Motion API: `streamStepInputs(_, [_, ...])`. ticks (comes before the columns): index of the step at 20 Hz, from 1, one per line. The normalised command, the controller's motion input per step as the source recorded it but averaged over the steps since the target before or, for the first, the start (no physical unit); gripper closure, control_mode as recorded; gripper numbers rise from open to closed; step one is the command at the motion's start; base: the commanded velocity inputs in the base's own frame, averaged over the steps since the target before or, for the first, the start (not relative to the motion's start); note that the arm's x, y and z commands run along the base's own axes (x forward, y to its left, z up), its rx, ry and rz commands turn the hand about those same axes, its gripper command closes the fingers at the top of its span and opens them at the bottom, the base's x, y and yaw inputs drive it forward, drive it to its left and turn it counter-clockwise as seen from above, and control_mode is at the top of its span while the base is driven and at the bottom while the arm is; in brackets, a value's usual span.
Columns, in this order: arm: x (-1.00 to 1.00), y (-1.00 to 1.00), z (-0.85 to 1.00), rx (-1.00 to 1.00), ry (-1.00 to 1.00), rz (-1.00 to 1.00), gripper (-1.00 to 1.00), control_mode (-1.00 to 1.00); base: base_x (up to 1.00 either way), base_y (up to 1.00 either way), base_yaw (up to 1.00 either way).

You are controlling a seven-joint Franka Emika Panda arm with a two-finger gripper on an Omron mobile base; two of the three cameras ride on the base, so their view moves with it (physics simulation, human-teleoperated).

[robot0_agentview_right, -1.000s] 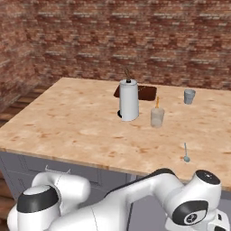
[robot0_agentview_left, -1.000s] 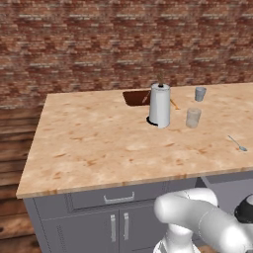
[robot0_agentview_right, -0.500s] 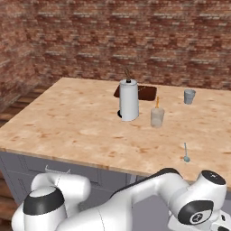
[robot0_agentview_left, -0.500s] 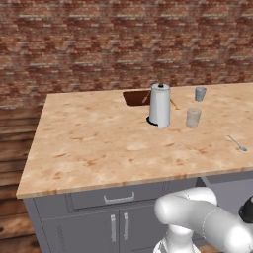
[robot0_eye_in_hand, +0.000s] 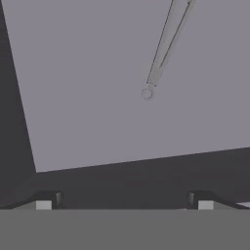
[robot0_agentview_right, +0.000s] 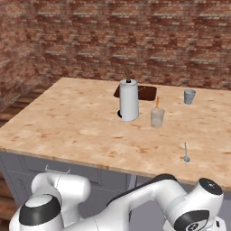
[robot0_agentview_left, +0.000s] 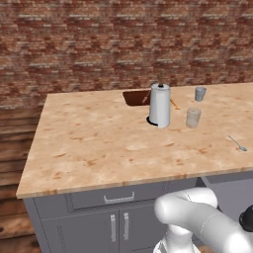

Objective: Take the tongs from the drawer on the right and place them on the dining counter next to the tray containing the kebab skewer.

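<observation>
Almost nothing on the table [robot0_agentview_left: 99, 143] has moved over the last second: the paper-towel roll [robot0_agentview_left: 159, 105], the two cups and the spoon [robot0_agentview_left: 237, 143] sit in the same spots in both base views. So the base is parked and only the arm is working. The arm's white elbow at the bottom of the left base view has shifted a little, and the joint at the lower right of the right base view has sunk slightly. From that, I judge the hand is being lowered or lined up below the table edge.

In the hand view you look into the drawer [robot0_eye_in_hand: 97, 88], with its flat grey floor across most of the frame. The tongs [robot0_eye_in_hand: 155, 78] lie on that floor in the upper right of the frame, slanting down and to the left. They are well apart from the tool [robot0_eye_in_hand: 124, 202], whose two tips stand spread wide at the bottom edge with nothing between them.

The pickup has not yet begun. You need to bring the tongs towards the centre of the frame before closing.

The tray [robot0_agentview_left: 136, 97] waits at the far edge of the table, partly behind the roll. A thin orange stick [robot0_agentview_left: 174, 104] shows just right of the roll.
</observation>
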Motion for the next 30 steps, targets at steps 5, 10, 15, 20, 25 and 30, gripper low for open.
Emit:
streamStepInputs(5, [0.01, 0.09, -0.07, 0.0, -0.04, -0.04, -1.0, -1.0, 0.0, 0.0, 0.0])
streamStepInputs(10, [0.14, 0.01, -0.1, 0.0, 0.0, -0.02, -1.0, -1.0, 0.0, 0.0, 0.0])
streamStepInputs(15, [0.24, 0.0, -0.11, 0.0, 0.0, -0.02, -1.0, -1.0, 0.0, 0.0, 0.0])
streamStepInputs(20, [0.23, 0.0, -0.13, 0.0, 0.0, -0.01, -1.0, -1.0, 0.0, 0.0, 0.0])
streamStepInputs(25, [0.12, -0.17, -0.03, 0.0, 0.0, 0.0, -1.0, -1.0, 0.0, 0.0, 0.0])
streamStepInputs(30, [0.0, -0.27, -0.05, 0.0, 0.0, 0.0, -1.0, -1.0, 0.0, 0.0, 0.0])
